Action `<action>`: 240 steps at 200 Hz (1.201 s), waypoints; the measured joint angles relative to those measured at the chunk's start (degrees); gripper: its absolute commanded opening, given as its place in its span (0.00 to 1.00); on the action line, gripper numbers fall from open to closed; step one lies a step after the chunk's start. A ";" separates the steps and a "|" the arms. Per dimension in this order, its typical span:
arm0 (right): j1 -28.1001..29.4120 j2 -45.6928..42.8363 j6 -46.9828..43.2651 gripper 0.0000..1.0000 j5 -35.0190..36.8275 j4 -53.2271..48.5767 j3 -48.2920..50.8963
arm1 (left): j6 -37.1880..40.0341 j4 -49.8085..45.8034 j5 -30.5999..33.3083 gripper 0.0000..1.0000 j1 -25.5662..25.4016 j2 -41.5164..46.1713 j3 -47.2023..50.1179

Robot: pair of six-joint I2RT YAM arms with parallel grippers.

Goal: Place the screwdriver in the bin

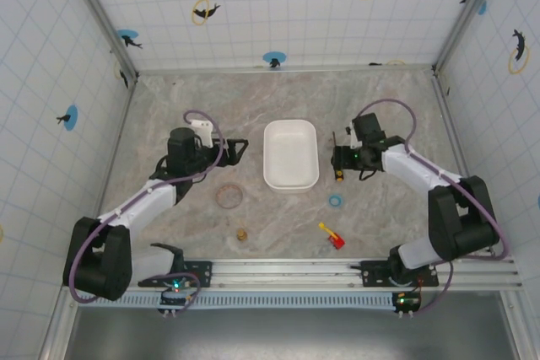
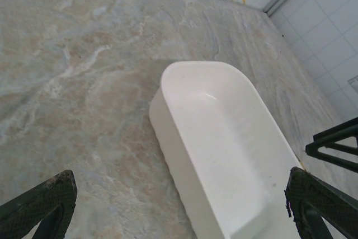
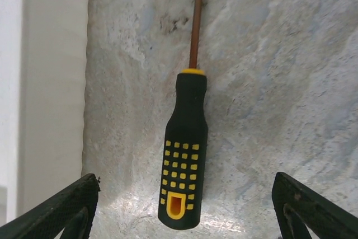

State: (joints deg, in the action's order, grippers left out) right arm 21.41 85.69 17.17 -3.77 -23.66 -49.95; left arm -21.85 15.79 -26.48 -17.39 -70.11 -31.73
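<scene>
Right wrist view showed the screwdriver [image 3: 183,149] lying flat on the table [image 3: 291,82], shaft pointing away, just right of the bin [image 3: 50,82] wall with a strip of table between them. The right gripper [image 3: 184,194] hung over the handle, jaws spread wide to either side, gripping nothing. From above, the left gripper [image 1: 242,149] sat just left of the bin, its jaws wide apart too and empty. A red-and-yellow toy [image 1: 332,236] lay nearer the bases.
</scene>
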 measured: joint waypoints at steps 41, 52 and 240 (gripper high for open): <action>1.99 4.02 0.81 0.65 2.25 -0.22 -1.14 | -1.90 -0.66 -0.07 0.98 -0.96 -0.46 0.55; 2.43 5.25 0.90 0.63 2.75 -0.28 -1.95 | -2.23 -0.85 -0.07 0.98 -1.33 -0.81 0.61; 4.35 11.08 1.27 0.00 6.88 -1.07 -4.20 | -2.40 -4.28 1.75 0.98 -2.56 0.28 0.68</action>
State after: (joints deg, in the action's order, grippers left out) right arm 25.76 96.77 18.44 3.11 -24.73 -54.15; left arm -24.25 11.51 -24.73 -19.94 -69.82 -31.05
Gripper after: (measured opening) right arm 0.278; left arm 0.975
